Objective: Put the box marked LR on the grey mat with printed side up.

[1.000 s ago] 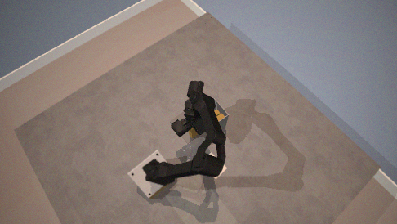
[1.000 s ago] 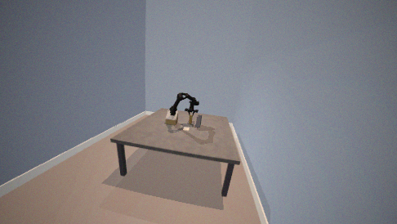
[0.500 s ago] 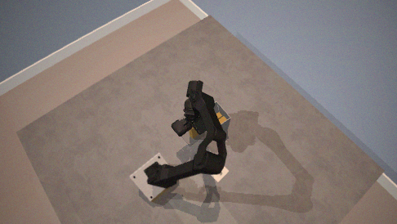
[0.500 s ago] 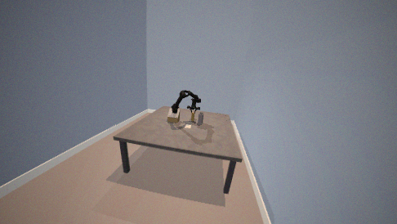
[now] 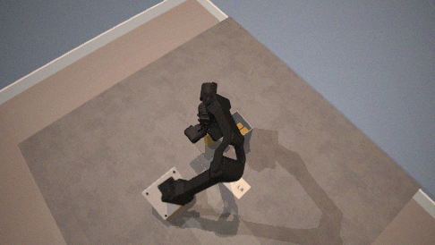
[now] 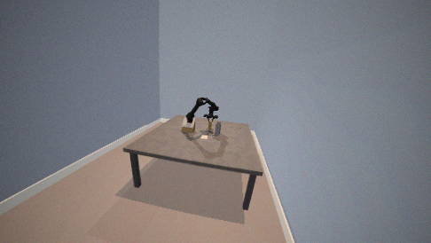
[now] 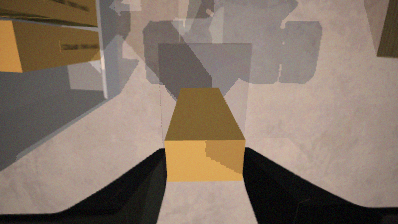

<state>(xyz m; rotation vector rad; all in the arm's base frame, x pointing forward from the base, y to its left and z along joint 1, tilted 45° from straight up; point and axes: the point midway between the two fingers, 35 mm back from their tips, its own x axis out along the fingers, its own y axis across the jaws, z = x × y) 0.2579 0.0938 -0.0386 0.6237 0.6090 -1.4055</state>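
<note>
My gripper is shut on an orange-brown box, one finger on each side near its top. The box is upright; its top and one plain side face show in the wrist view, with no print on them. Its lower end appears over the grey mat, a darker rectangle; whether it touches is unclear. The grey bin is to the left in the wrist view. Two orange boxes stand in it, with dark print too slanted to read.
A pale card marked LR lies on the table. The arm's base block stands on the table; a brown side face shows at the upper right of the wrist view. Arm shadows cross the table.
</note>
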